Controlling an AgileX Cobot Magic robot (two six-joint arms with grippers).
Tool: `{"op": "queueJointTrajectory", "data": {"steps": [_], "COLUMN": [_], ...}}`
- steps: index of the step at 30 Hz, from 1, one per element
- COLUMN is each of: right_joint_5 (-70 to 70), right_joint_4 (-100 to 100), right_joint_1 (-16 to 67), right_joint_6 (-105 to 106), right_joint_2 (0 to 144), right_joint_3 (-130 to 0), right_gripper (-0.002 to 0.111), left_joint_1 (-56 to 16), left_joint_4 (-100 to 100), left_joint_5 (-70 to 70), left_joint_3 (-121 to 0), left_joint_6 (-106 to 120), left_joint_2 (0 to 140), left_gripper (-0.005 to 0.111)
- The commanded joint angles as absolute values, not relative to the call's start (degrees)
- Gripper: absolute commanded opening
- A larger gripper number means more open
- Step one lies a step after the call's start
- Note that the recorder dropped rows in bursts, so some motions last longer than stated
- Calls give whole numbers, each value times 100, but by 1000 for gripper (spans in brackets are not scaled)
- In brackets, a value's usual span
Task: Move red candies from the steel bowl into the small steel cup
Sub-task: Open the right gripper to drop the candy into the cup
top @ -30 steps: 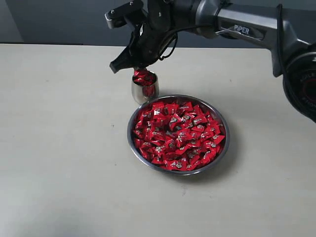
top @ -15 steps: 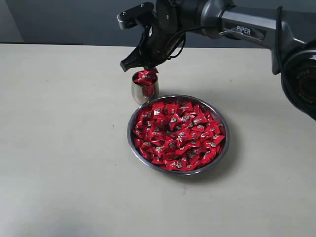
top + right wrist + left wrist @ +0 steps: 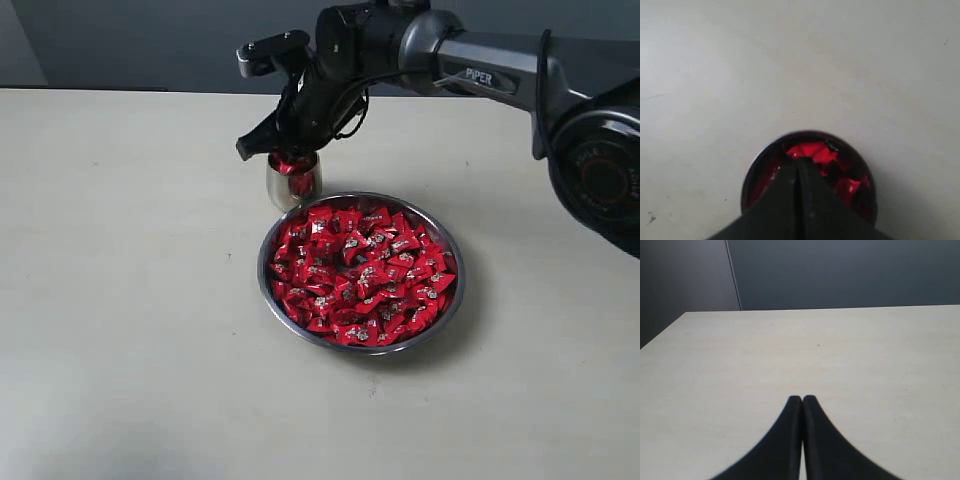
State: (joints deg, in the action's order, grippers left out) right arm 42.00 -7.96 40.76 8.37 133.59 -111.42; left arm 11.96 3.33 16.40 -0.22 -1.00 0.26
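The fingers [image 3: 785,205] of the right gripper [image 3: 289,156] are pressed together at the mouth of the small steel cup [image 3: 292,188]; whether they pinch a sweet cannot be told. The left gripper [image 3: 802,400], likewise clenched and empty, hangs over the pale beige table [image 3: 120,300], which meets a dark grey-blue wall [image 3: 130,40]. The cup holds several red candies [image 3: 812,150]; just beside it, the steel bowl [image 3: 262,272] is heaped with them. The right arm [image 3: 500,60] reads "PIPER".
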Motion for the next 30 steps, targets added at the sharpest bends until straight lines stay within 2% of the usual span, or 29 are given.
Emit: {"op": "queueJointTrajectory", "data": {"steps": [1,16,18,21,23,30], "right_joint_5": [4253,4215,4227,4272,4272,4211], "right_joint_4": [-826,-759,-759,-759,-759,-759], "right_joint_1": [4057,4057,4057,4057,4057,4057], "right_joint_6": [938,1041,1067,1067,1067,1067], "right_joint_2": [13420,13344,13322,13322,13322,13237], "right_joint_3": [-11172,-11172,-11172,-11172,-11172,-11172], "right_gripper": [-1,0,8,27,33,33], "left_joint_1": [1165,1165,1165,1165,1165,1165], "left_joint_4": [366,366,366,366,366,366], "left_joint_5": [1630,1630,1630,1630,1630,1630], "left_joint_3": [0,0,0,0,0,0], "left_joint_6": [-115,-115,-115,-115,-115,-115], "left_joint_2": [0,0,0,0,0,0], "left_gripper": [0,0,0,0,0,0]}}
